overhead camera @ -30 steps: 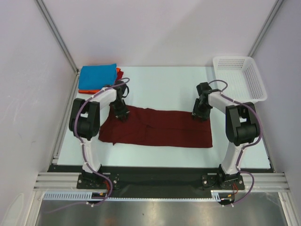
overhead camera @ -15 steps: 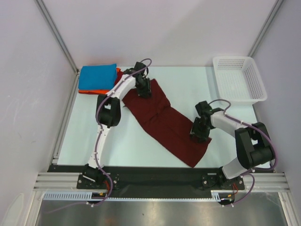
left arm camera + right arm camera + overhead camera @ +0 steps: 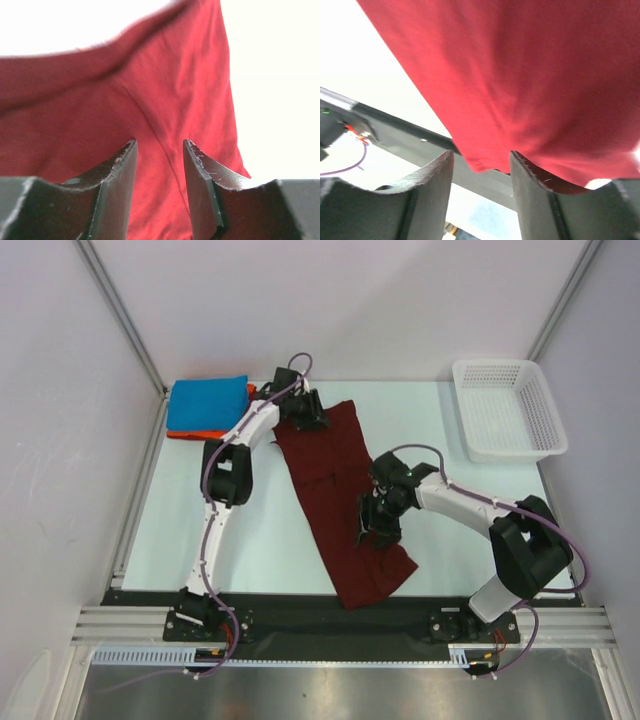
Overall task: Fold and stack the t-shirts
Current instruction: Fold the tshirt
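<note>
The dark maroon t-shirt lies as a long folded strip, slanting from the back centre of the table to the near edge. My left gripper is over the strip's far end. In the left wrist view the left gripper is open, and the maroon t-shirt rises in a fold beyond the gap. My right gripper is low over the strip's near half. In the right wrist view the right gripper is open, with the maroon t-shirt's hem just past its fingertips. A folded blue t-shirt rests on an orange-red t-shirt at the back left.
A white mesh basket stands at the back right corner. The black rail runs along the near table edge, and the maroon strip's near end reaches it. Grey walls and metal posts close in the sides.
The maroon strip has swung from lying crosswise to slanting front to back. The left gripper went to the back with one end and has opened wider. The right gripper came nearer and toward the centre.
</note>
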Robot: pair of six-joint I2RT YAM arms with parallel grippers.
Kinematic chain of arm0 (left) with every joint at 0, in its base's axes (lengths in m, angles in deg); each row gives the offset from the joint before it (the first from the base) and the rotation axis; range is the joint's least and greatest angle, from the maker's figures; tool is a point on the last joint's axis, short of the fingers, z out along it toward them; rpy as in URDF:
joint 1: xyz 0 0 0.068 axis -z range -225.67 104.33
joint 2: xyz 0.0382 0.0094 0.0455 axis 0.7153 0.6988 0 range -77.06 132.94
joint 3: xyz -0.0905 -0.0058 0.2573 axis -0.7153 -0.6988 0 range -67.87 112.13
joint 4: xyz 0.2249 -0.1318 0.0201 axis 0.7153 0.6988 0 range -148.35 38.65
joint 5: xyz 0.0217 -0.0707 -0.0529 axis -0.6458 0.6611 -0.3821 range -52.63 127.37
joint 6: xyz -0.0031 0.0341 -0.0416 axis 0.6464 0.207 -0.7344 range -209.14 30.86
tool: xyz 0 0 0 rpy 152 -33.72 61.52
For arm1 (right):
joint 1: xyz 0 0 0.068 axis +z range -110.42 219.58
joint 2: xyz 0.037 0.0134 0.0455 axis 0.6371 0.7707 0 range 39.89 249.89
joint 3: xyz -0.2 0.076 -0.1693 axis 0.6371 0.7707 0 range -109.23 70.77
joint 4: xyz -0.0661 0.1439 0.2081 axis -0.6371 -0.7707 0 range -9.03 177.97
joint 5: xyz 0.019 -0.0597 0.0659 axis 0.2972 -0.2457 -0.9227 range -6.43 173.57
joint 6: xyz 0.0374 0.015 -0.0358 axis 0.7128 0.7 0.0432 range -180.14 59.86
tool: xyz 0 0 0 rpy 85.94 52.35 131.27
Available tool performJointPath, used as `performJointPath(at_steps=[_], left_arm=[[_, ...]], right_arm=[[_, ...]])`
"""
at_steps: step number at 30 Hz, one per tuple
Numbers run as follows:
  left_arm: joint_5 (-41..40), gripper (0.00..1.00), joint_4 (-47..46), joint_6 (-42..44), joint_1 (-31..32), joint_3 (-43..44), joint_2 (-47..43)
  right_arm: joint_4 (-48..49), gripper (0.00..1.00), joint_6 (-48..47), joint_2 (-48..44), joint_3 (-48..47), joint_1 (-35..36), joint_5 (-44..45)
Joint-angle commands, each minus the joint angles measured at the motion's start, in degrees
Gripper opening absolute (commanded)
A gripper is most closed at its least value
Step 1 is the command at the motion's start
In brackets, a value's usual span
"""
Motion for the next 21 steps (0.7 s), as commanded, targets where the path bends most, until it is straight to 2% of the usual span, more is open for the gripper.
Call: performJointPath(at_steps=[1,4,5,7,12,13,15,18,21], left_arm=[[-0.97,0.48,-7.42,-1.41,-1.9,-2.79,-7.83],[-5.01,0.48,-12.43,-2.8,-1.37,-12.21,-17.93],[-4.93,0.48,-15.67,-4.64,-1.28,-17.11,-19.44],[-4.84,0.46,-16.58,-6.32,-0.76,-20.75,-21.56],[-6.95,0.42,-12.02,-8.26,2.05,-20.16,-18.49],[-9.47,0.39,-9.83,-8.96,2.32,-19.02,-16.92],[-13.18,0.4,-8.23,-11.33,3.28,-18.05,-15.59],[-13.99,0.4,-9.63,-12.04,4.16,-17.87,-12.43],[-12.84,0.39,-8.58,-13.35,4.34,-15.41,-8.65]], right_arm=[[-3.78,0.56,-5.12,-2.04,-7.9,-2.03,2.39],[-6.34,0.58,-10.04,0.06,-12.39,-6.42,4.62],[-6.95,0.58,-11.01,1.21,-13.35,-7.73,4.36],[-7.65,0.58,-14.09,5.77,-16.25,-10.55,4.7],[-8.18,0.57,-17.79,12.46,-18.72,-10.83,7.87],[-7.92,0.57,-17.7,13.08,-18.64,-9.95,9.09],[-6.96,0.57,-17.09,13.26,-18.2,-8.63,10.76],[-7.04,0.56,-14.11,13.0,-17.15,-5.47,19.52],[-6.95,0.56,-10.51,12.47,-14.52,-2.57,24.54]])
